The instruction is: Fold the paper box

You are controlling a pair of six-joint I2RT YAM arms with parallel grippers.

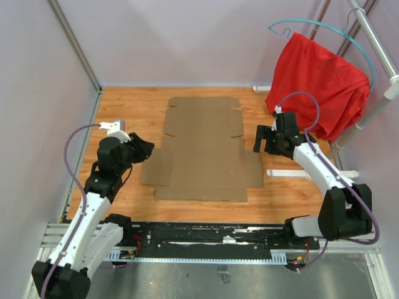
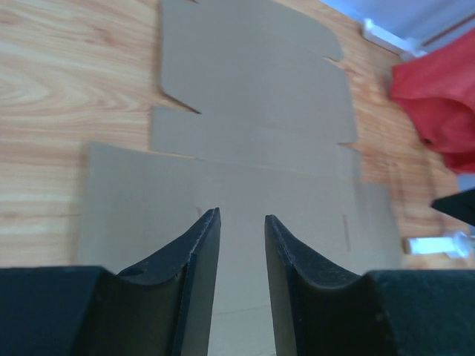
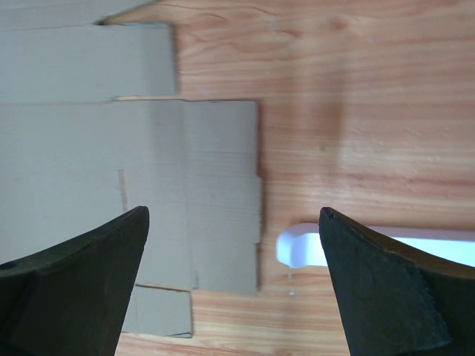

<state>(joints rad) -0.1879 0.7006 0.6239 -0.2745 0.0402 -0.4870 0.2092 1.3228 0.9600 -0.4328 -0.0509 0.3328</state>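
The paper box [image 1: 202, 149] lies flat and unfolded on the wooden table, a brown cardboard sheet with flaps and creases. My left gripper [image 1: 146, 149] hovers at the sheet's left edge, its fingers pointing toward it. In the left wrist view the paper box [image 2: 252, 111] spreads out ahead and below, and the left gripper [image 2: 242, 215] is open by a narrow gap with nothing in it. My right gripper [image 1: 259, 139] is at the sheet's right edge. In the right wrist view the right gripper [image 3: 234, 211] is wide open and empty above the right flap of the paper box [image 3: 148, 170].
A red cloth [image 1: 318, 81] hangs from a teal hanger on a metal rack at the back right. The rack's white foot [image 1: 290, 174] lies on the table just right of the cardboard, and shows as the white foot [image 3: 371, 241] under the right gripper. Walls stand at the left and back.
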